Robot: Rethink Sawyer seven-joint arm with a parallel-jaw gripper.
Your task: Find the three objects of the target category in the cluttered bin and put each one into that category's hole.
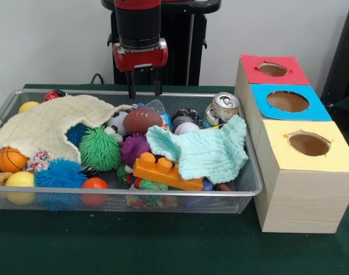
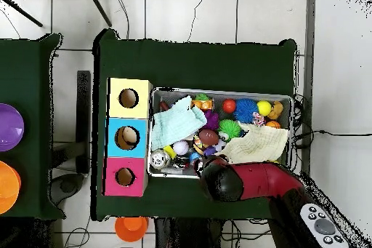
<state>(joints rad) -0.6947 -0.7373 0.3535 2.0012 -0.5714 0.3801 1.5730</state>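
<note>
The wire mesh bin (image 1: 134, 193) is full of toys and cloths; it also shows in the overhead view (image 2: 218, 91). One see-through plastic bottle (image 1: 157, 106) with a blue bit peeks out behind a brown toy football (image 1: 141, 121) at the bin's far side. No other bottle shows. The red-surrounded hole (image 1: 272, 69) tops the farthest wooden box, also seen from overhead (image 2: 125, 177). My gripper (image 1: 144, 89) hangs open and empty just above the bin's far rim, over the bottle and the football. In the overhead view the arm's red wrist (image 2: 221, 180) covers it.
A cream cloth (image 1: 48, 123) and a mint cloth (image 1: 211, 152) cover part of the clutter. A metal can (image 1: 222, 109) leans at the bin's right end. An orange brick (image 1: 165, 171) and several balls lie in front. The blue hole (image 1: 287, 101) adjoins the red one, and the yellow hole (image 1: 309, 144) the blue one.
</note>
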